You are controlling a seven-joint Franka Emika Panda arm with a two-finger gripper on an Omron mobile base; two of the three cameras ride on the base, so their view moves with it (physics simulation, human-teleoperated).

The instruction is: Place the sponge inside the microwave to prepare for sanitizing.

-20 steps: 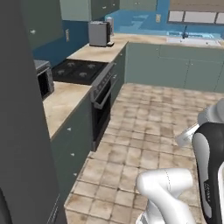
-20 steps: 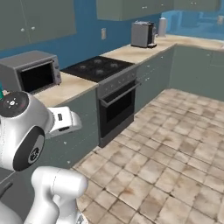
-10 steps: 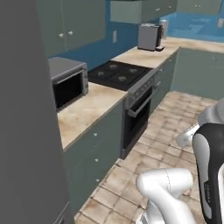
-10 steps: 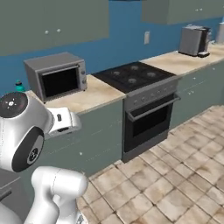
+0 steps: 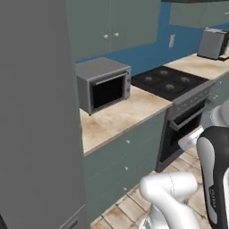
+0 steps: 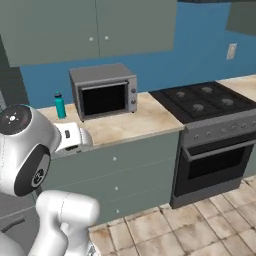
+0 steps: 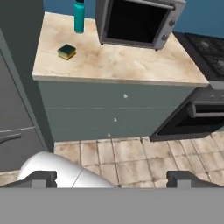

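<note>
Item 1, gripper (image 7: 113, 178): we see its 2 dark fingertips (image 7: 43, 177) set wide apart at the bottom of the hand view. Nothing lies between them, so we record it as open and empty. It hangs over the tiled floor (image 7: 131, 157), well short of the counter (image 7: 131, 65).

Item 2, sponge (image 7: 67, 51): a small yellow block with a dark green top. We find it lying flat on the pale stone counter, near the end beside the tall grey panel (image 7: 17, 87). It sits apart from everything else and well apart from the gripper.

Item 3, teal bottle (image 7: 79, 16): it stands upright behind the sponge, near it but not touching, and just beside the countertop oven (image 7: 138, 22). In the right base view we place the bottle to the left of that oven.

Item 4, countertop oven: a boxy grey unit with a dark window, door shut, with knobs on its right edge. We log it at the back of the counter.

Item 5, cooktop (image 6: 205, 100): black, with 4 burners, next to the counter, with a range oven door (image 6: 220, 162) below it.

Item 6, drawers (image 7: 118, 107): grey-green fronts with small knobs under the counter.

Item 7, upper cabinets (image 6: 95, 25): the same colour, against a blue wall (image 6: 200, 55).

Item 8, coffee machine: grey, on the far counter past the cooktop.
</note>
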